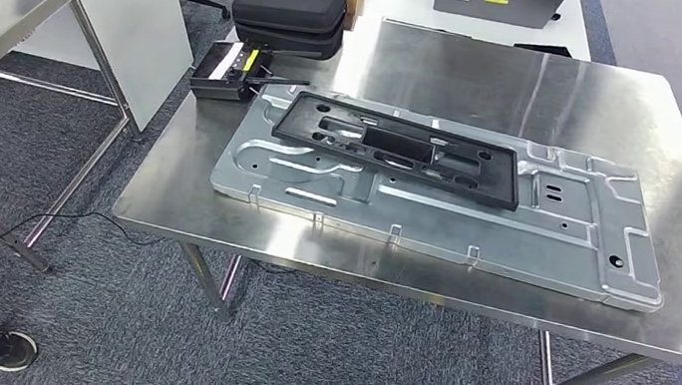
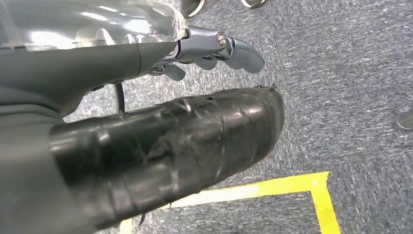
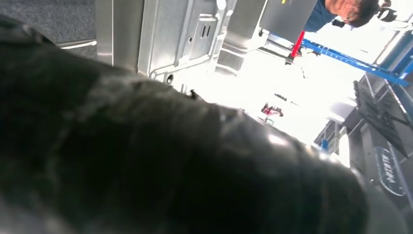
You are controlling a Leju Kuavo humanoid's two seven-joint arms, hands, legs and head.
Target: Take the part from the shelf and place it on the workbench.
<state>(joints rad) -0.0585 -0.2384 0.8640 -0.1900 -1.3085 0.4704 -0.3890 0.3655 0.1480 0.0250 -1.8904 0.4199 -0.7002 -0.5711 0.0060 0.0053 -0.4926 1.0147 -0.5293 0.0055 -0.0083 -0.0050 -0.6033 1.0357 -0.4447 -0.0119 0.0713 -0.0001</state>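
The black part (image 1: 399, 147) lay flat on a stamped metal plate (image 1: 553, 232), which rested on the steel workbench (image 1: 533, 89). The right hand (image 3: 185, 161) hung low beside the bench's near right corner, well below and apart from the part; its dark bulk blocked the wrist view, so whether its fingers were apart or together could not be told. The left hand (image 2: 160, 146) hung over grey carpet (yellow tape (image 2: 292, 187) just beneath it), holding nothing, its silver fingers (image 2: 229, 48) curled slightly and apart from the thumb.
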